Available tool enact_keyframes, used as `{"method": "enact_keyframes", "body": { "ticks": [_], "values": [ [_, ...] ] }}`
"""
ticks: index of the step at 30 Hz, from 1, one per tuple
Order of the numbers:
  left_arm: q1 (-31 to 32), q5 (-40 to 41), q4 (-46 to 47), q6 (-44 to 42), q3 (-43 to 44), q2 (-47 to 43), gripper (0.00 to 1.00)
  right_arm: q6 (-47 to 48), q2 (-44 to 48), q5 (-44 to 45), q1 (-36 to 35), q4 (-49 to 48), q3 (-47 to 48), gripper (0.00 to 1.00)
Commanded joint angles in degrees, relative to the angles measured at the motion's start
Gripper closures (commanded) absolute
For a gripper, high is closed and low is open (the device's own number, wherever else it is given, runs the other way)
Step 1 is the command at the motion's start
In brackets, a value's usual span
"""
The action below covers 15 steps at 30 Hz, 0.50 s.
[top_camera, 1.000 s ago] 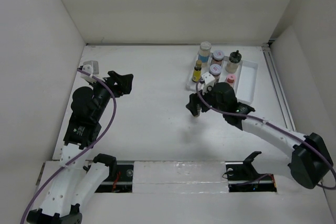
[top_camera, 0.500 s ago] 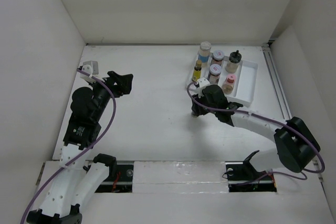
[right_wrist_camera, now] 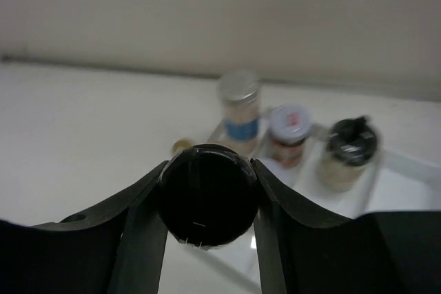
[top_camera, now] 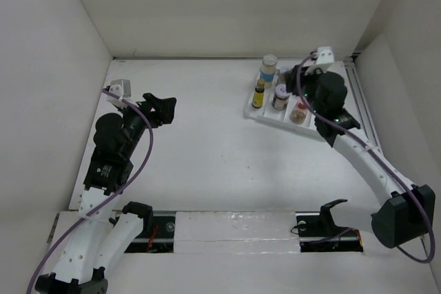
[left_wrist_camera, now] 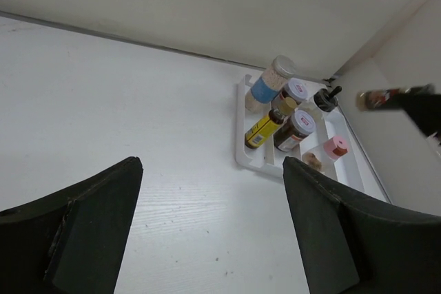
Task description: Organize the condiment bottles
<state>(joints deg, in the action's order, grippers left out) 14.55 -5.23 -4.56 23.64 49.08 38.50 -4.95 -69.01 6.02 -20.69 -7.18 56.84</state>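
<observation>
Out at nine o'clock on the table [top_camera: 207, 142], the left gripper [top_camera: 168, 107] hovered with its jaws spread wide and nothing between them. Across at one o'clock sat the white tray [left_wrist_camera: 239, 144], and it was well stocked. The slim yellow bottle [left_wrist_camera: 263, 129] stood on its left side, with the white-lidded blue-label jar [left_wrist_camera: 264, 87] at the bottle's twelve o'clock. Next came a red-and-white-lidded jar [left_wrist_camera: 293, 94], a silver-lidded dark jar [left_wrist_camera: 296, 129] just in front of it. Further right stood the black-lidded jar [left_wrist_camera: 324, 100], the pink-lidded jar [left_wrist_camera: 331, 149] at its five o'clock. And at the far right, the right gripper [right_wrist_camera: 209, 167] was aloft by the tray. Its fingers [right_wrist_camera: 145, 225] pinched a small bottle [right_wrist_camera: 209, 201], which lay on its side in the grip, clear of the others.
</observation>
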Motion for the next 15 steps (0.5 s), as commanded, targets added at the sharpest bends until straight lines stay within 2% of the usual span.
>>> {"method": "enact_keyframes", "body": {
  "ticks": [1, 5, 8, 11, 15],
  "values": [
    [0.1, -2.8, 2.8, -0.2, -0.6, -0.2, 0.20, 1.0, 0.7, 3.9, 8.8, -5.4, 4.2, 0.62],
    [0.1, -4.1, 2.8, -0.2, -0.6, 1.0, 0.18, 1.0, -4.8, 1.7, 22.3, -5.4, 7.5, 0.62],
    [0.1, -4.1, 2.8, -0.2, -0.6, 1.0, 0.18, -0.7, -11.8, -2.9, 29.2, -4.9, 9.5, 0.62],
    [0.1, -4.1, 2.8, -0.2, 0.0, 1.6, 0.16, -2.2, -20.3, -9.3, 32.6, -3.7, 11.7, 0.62],
    [0.1, -4.1, 2.8, -0.2, 0.0, 1.6, 0.16, -2.3, -27.8, -10.4, 33.3, -3.7, 14.3, 0.62]
  ]
}}
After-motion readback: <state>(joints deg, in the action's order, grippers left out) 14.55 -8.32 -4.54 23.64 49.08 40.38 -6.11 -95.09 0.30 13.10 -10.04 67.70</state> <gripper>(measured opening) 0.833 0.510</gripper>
